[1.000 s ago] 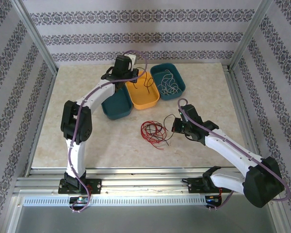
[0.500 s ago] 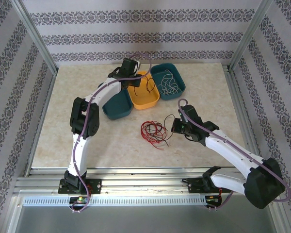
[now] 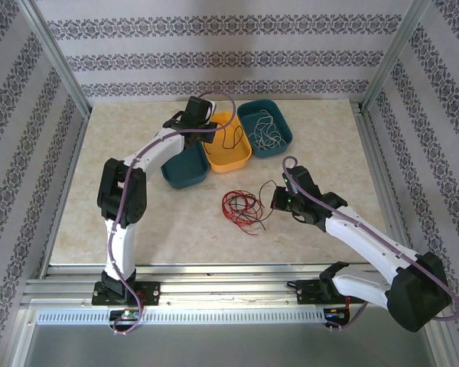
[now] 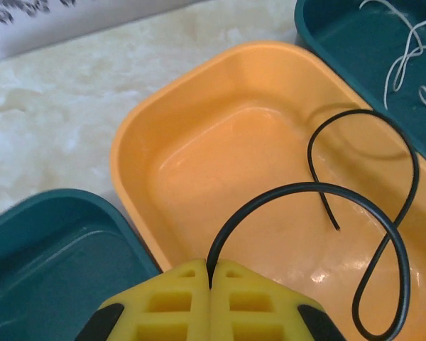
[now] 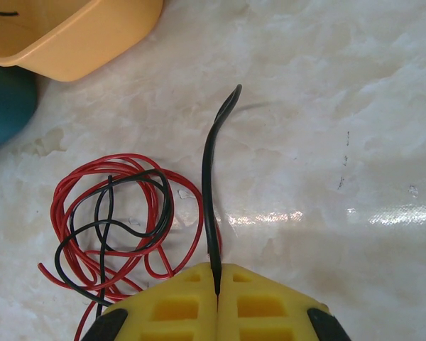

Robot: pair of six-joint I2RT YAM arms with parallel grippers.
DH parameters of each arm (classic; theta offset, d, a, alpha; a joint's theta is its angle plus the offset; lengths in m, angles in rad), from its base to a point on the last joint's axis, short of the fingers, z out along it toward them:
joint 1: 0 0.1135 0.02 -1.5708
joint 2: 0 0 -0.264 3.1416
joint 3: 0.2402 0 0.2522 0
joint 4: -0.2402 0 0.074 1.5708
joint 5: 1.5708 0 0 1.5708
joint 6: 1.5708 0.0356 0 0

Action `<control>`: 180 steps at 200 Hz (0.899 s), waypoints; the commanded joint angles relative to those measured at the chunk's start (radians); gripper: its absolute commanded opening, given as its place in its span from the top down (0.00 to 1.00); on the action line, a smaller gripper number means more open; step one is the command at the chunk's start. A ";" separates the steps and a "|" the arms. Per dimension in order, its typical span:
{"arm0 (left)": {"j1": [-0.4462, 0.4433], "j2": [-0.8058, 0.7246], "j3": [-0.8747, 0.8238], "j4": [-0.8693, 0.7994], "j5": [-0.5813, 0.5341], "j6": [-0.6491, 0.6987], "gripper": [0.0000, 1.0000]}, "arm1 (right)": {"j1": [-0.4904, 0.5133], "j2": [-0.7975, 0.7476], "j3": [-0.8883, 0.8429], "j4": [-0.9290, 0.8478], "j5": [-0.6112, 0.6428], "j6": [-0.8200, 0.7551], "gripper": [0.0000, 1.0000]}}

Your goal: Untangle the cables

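Observation:
My left gripper (image 3: 208, 125) (image 4: 211, 273) is shut on a black cable (image 3: 238, 138) (image 4: 319, 188), which loops in the air over the yellow tray (image 3: 240, 161) (image 4: 128, 153). My right gripper (image 3: 274, 201) (image 5: 217, 275) is shut on another black cable (image 5: 209, 170); it arches out from the fingers and bends back down toward the table. To that gripper's left, a red cable (image 3: 240, 208) (image 5: 64, 199) lies in loose loops on the table, with black cable woven through them. White cables (image 3: 266, 128) (image 4: 405, 42) lie in the teal tray on the right (image 3: 284, 143) (image 4: 319, 32).
A second teal tray (image 3: 185, 174) (image 4: 50, 241) stands left of the yellow one, under my left forearm. The three trays sit in a row at the back of the marble table (image 3: 138, 222). Metal frame posts and patterned walls close in the sides.
My left arm's elbow swung right and back again, and its gripper shifted a little over the yellow tray's left end with the black cable. The right arm has stayed put.

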 commanded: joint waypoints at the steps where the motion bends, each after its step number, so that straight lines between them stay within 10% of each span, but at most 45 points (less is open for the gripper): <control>1: -0.008 -0.036 -0.031 0.054 -0.047 0.072 1.00 | 0.011 -0.008 -0.001 -0.002 0.014 0.005 1.00; 180: -0.069 -0.001 -0.090 0.266 -0.107 0.614 1.00 | 0.012 -0.007 0.007 -0.016 0.015 0.009 1.00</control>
